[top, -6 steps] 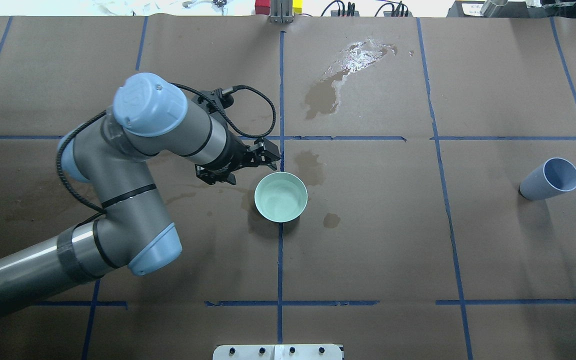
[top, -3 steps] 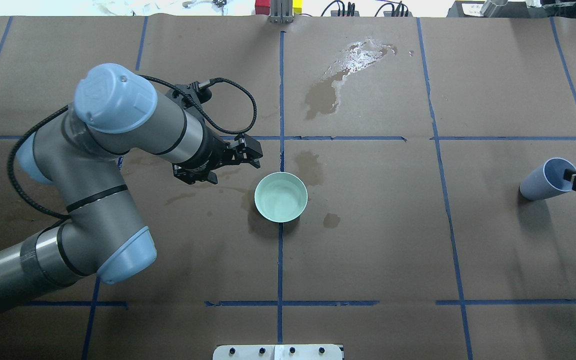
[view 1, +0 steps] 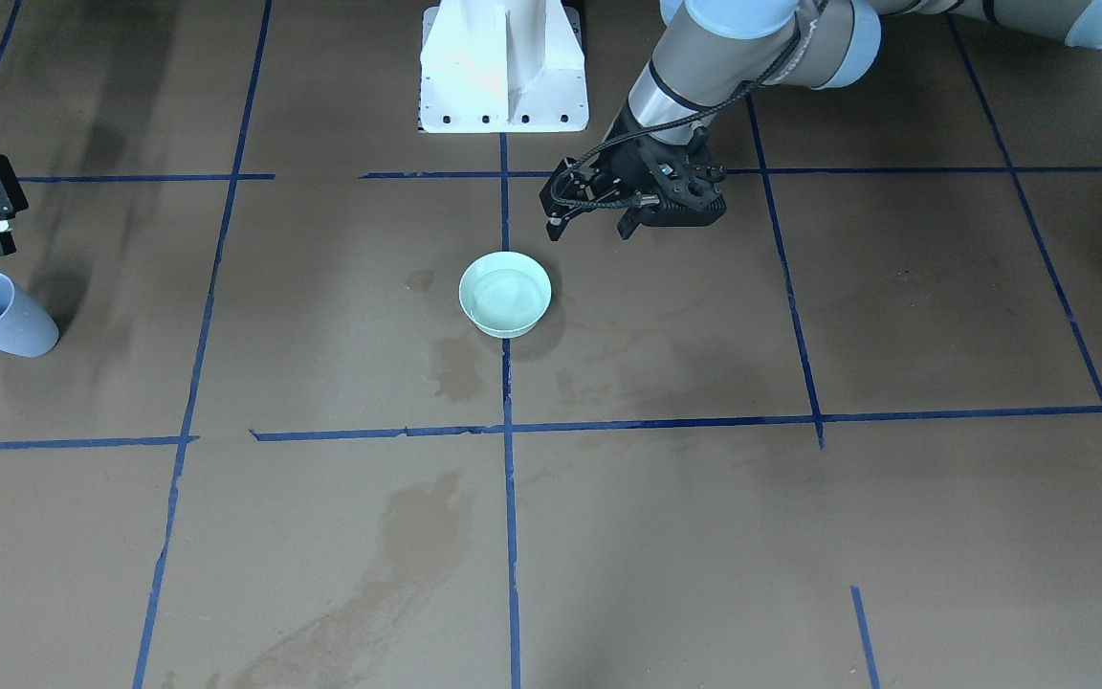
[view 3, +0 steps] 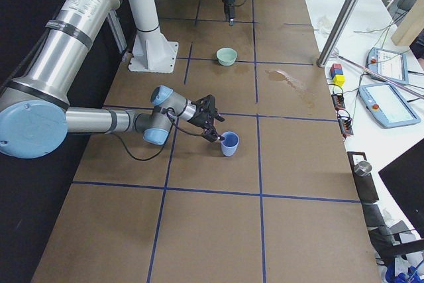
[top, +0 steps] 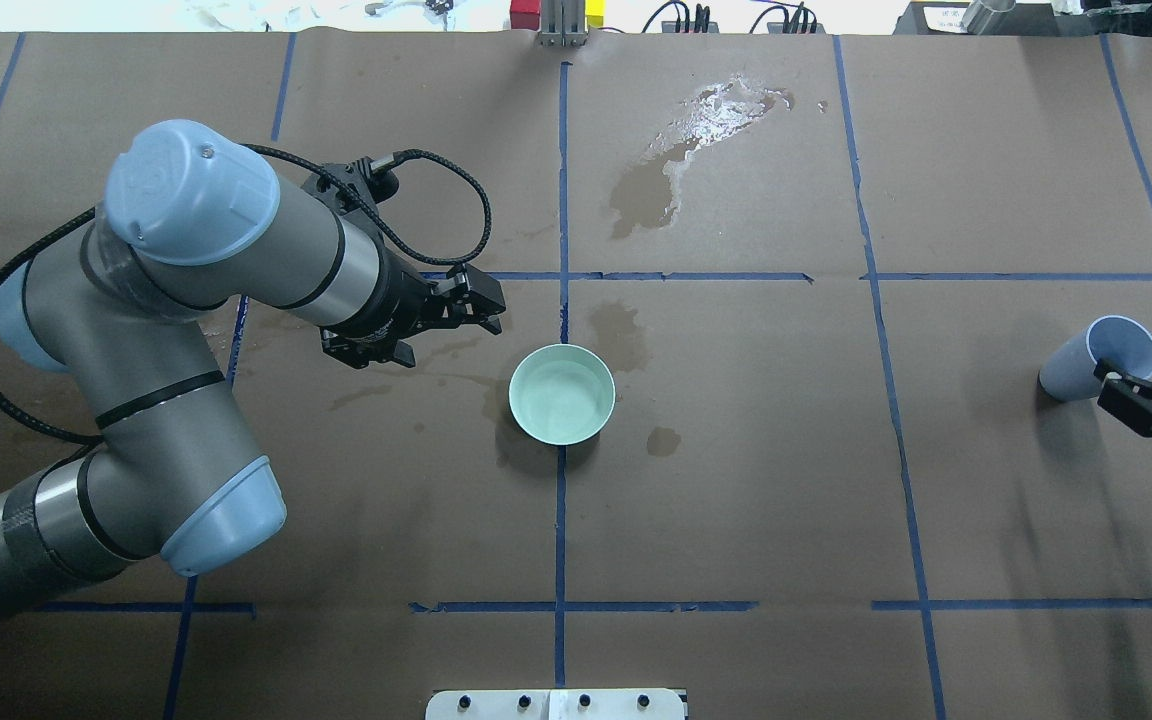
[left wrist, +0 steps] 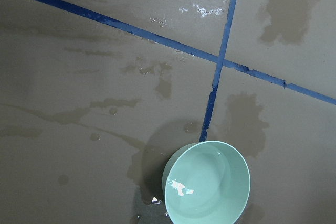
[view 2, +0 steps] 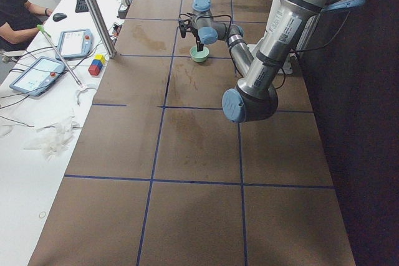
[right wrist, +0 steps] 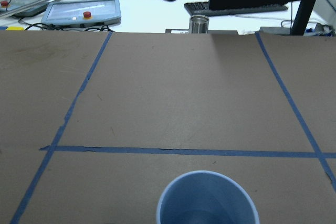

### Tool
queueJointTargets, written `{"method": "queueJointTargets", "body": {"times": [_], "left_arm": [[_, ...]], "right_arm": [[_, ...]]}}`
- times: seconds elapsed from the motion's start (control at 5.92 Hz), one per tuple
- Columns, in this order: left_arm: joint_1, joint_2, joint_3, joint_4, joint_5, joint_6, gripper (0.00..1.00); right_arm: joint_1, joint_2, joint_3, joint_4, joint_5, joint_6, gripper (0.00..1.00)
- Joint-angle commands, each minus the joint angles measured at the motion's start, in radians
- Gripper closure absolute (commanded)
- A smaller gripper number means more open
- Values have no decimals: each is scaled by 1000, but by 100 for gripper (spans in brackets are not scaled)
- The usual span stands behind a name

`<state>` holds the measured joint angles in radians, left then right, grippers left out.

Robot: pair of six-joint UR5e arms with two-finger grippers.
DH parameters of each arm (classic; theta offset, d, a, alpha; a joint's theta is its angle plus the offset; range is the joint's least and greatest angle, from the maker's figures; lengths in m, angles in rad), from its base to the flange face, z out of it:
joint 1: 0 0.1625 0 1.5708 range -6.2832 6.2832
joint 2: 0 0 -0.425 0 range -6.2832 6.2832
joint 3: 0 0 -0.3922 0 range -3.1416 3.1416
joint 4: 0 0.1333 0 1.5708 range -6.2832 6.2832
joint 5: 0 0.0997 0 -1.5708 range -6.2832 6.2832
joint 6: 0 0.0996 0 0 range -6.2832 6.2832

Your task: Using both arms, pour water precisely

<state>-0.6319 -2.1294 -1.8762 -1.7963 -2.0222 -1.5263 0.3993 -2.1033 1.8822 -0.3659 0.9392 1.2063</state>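
Matte brown paper table (top: 736, 500), blue tape grid. Centre: round smooth mint-green bowl (top: 562, 394) holding glossy water (left wrist: 202, 174). Left gripper (view 1: 589, 228) at bowl's 10 o'clock, fingers spread, empty. Tapered pale-blue cup (top: 1096, 358) upright far out at 3 o'clock; right gripper (top: 1151, 395) spread beside it, holding nothing. Glinting puddle (top: 721, 108) at 1 o'clock, far edge. Half-second change: left gripper farther from bowl; right gripper in over cup rim, toward cup's 5 o'clock.

The blue-taped table (top: 986, 500) bears brown stains (top: 641, 195) and a white pedestal (view 1: 503, 67) at one side.
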Motion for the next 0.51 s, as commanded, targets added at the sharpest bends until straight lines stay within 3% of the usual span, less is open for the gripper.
{"method": "queueJointTargets", "body": {"times": [0.0,0.17,0.34], "left_arm": [[-11,3,-8,2,0,0,0],[-11,3,-9,2,0,0,0],[-11,3,-9,2,0,0,0]], "right_arm": [[-158,6,-63,4,-241,129,0],[-193,20,-95,4,-322,160,0],[-197,38,-116,5,-329,164,1]]}}
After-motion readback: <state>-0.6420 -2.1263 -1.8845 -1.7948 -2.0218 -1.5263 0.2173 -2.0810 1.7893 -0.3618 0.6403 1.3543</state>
